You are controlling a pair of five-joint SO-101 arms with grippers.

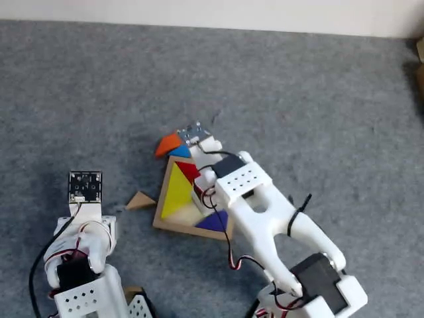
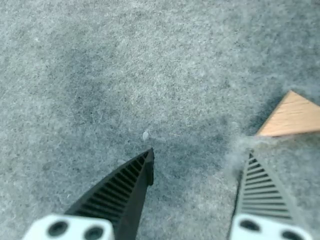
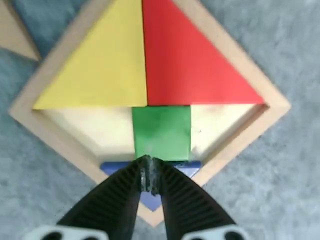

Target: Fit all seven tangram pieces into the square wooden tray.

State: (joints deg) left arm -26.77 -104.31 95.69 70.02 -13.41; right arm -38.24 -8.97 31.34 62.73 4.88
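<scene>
**Desk:** Where is your right pincer?

**Me:** My right pincer (image 3: 149, 167) has its jaws pressed together with nothing between them. The tips sit at the edge of the green square (image 3: 161, 132), above the dark blue triangle (image 3: 192, 169).

**Desk:** And what's in the tray?

**Me:** The square wooden tray (image 3: 280, 107) holds the yellow triangle (image 3: 100, 65) and the red triangle (image 3: 190, 60) edge to edge, filling one half. The green square touches both at their seam, with bare floor on either side of it. The dark blue triangle lies at the near right corner and seems to ride on the rim, though I can't tell for sure.

**Desk:** What's outside it?

**Me:** The orange piece (image 1: 168, 144) and the light blue piece (image 1: 180, 152) touch each other just beyond the tray's far corner. The plain wooden triangle (image 1: 139, 200) lies on the grey surface (image 1: 298, 99) just left of the tray, close beside my left pincer (image 2: 200, 155), whose jaws stand apart and empty.

**Desk:** How will the pieces handle?

**Me:** I judge them thin, stiff and light, with painted faces that are likely slick. They lie flat, so I'd pinch across two edges near the middle and let the fingertips sink into the felt. Inside the tray I'd nudge rather than lift.
</scene>
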